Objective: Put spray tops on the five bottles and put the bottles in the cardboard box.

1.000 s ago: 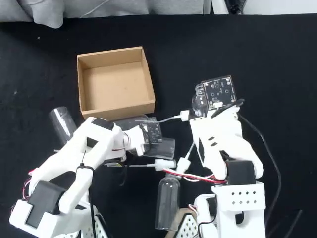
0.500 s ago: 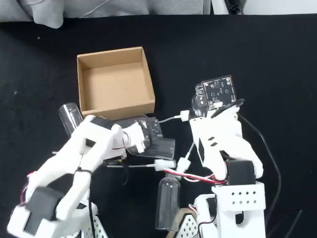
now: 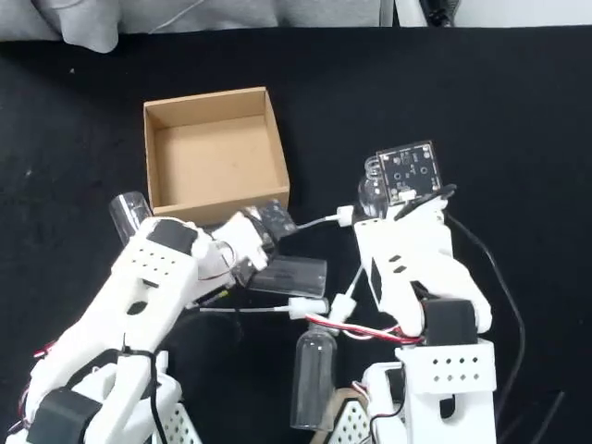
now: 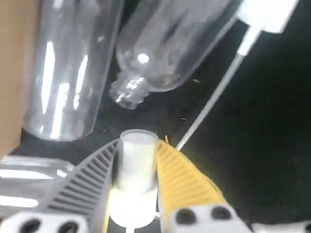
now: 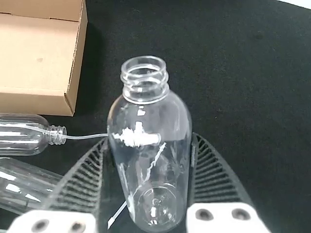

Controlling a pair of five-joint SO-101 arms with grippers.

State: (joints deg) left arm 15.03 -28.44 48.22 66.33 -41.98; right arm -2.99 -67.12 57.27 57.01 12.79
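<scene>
The left fingers are closed on a translucent spray top, just beside two lying bottles; the right fingers grip a clear bottle (neck open) near the cardboard box on the black surface.

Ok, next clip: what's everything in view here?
Brown cardboard box: one, brown, open, on the table's far left.
Clear plastic bottles: five, clear; two lying before the box, one by its near-left corner, one between the arm bases, one held.
White spray tops with thin tubes: three, white, lying between the arms.
Translucent white cylinder: one, held.
Black table cover: one, black.
Grey cloth: one, far edge.
Left claw: closed on the cylinder.
Right claw: closed on a bottle.
</scene>
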